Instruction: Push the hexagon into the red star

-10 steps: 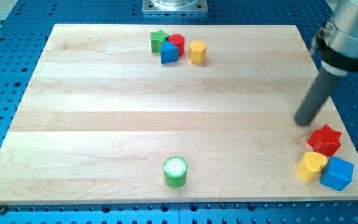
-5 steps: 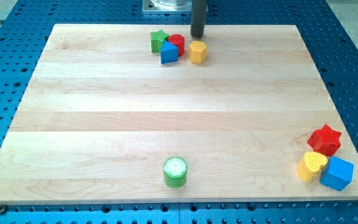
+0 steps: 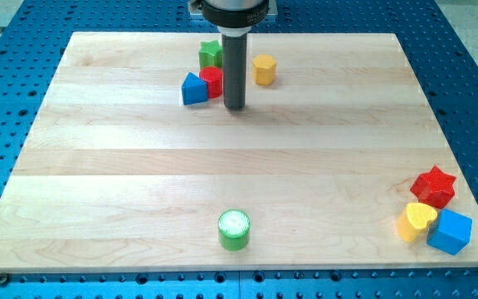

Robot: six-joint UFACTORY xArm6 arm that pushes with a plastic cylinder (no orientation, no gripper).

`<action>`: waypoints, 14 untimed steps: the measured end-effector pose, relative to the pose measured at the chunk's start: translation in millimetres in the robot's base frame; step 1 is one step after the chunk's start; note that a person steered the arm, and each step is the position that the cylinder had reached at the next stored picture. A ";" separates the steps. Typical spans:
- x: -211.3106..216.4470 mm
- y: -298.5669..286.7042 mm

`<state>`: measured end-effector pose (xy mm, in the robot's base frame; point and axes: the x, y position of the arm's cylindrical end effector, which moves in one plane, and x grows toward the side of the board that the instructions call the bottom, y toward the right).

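Hexagon, yellow (image 3: 263,70), sits near the board's top edge, apart from my tip (image 3: 235,107), which stands lower left of it, just beside the red cylinder (image 3: 212,81). No jaws on this rod. Red star (image 3: 434,186) lies far off, bottom right.

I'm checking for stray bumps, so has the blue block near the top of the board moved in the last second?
Yes. The blue block slid toward the view's left and slightly down, away from the yellow hexagon, which stayed put. My tip now sits just right of the red cylinder.
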<state>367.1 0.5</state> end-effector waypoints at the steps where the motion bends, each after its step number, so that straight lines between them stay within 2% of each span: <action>1: -22.6 16.3; 2: -62.6 23.3; 4: -93.0 -17.5; 5: -96.3 6.1; 7: -69.1 110.4; 8: -67.5 113.4; 9: -113.8 146.4; 10: -137.5 157.7; 11: -95.7 157.0; 12: -18.7 140.8; 13: 39.8 140.4; 14: 81.5 142.8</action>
<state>448.6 143.3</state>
